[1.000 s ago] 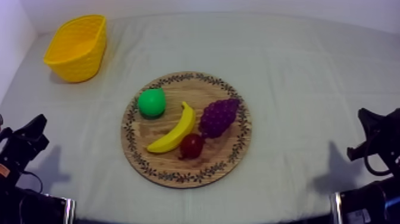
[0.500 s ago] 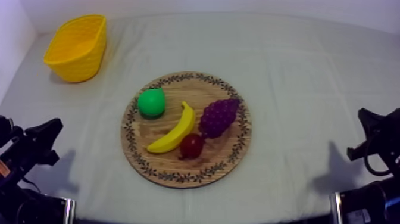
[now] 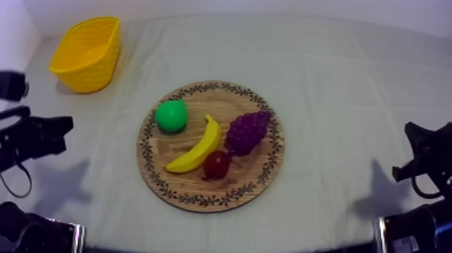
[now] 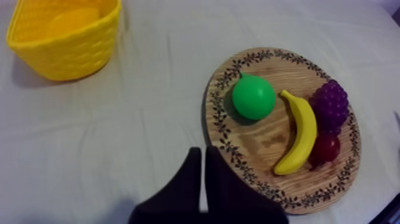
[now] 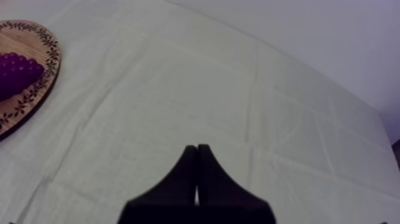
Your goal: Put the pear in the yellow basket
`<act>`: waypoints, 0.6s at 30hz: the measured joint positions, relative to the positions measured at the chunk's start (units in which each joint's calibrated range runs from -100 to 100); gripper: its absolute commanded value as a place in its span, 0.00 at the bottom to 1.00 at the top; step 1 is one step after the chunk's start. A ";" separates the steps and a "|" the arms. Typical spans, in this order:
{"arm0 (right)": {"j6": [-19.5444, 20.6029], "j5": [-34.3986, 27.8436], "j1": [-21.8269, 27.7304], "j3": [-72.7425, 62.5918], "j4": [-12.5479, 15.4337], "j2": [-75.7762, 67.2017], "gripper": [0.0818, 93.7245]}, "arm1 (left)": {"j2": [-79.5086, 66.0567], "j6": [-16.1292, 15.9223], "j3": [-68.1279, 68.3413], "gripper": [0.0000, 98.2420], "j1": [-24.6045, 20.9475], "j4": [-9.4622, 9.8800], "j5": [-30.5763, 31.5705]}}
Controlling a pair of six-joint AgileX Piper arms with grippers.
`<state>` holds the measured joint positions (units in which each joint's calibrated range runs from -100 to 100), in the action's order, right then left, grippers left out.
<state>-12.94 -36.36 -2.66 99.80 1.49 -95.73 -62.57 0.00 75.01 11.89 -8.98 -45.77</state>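
The green pear [image 3: 171,116] rests on the left part of the round wooden board [image 3: 202,188], beside a banana [image 3: 197,147]. In the left wrist view the pear [image 4: 254,96] lies ahead of my left gripper [image 4: 201,152], whose fingers lie together as a narrow wedge over the cloth just short of the board [image 4: 262,140]. From above, my left gripper [image 3: 66,125] hangs left of the board, well apart from the pear. The yellow basket [image 3: 86,52] stands at the far left corner; its wall [image 4: 62,56] is upright. My right gripper [image 3: 409,129] stays low at the right, shut [image 5: 196,149].
Purple grapes [image 3: 247,131] and a small red fruit [image 3: 216,164] share the board with the banana [image 4: 300,134]. The board's rim [image 5: 27,101] and grapes [image 5: 16,74] lie far from my right gripper. Bare cloth runs between board and basket.
My left arm has risen from its low place at the left edge and swung up and toward the far side, still shut. The right arm and all fruit are unmoved.
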 measured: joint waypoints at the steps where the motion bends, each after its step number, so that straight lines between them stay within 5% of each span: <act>1: 0.00 0.00 0.00 0.00 0.00 0.00 0.00 | 1.91 0.30 -1.77 0.00 -0.13 0.00 -1.96; 12: 0.00 0.00 0.00 0.00 0.00 0.00 0.00 | 26.37 8.14 -25.40 0.00 -0.94 0.33 -23.31; 18: 0.00 0.00 0.00 0.00 0.00 0.00 0.00 | 37.38 12.18 -36.47 0.00 1.11 3.41 -32.14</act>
<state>-12.94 -36.36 -2.66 99.80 1.49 -95.73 -25.19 12.18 38.54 13.00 -5.57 -77.91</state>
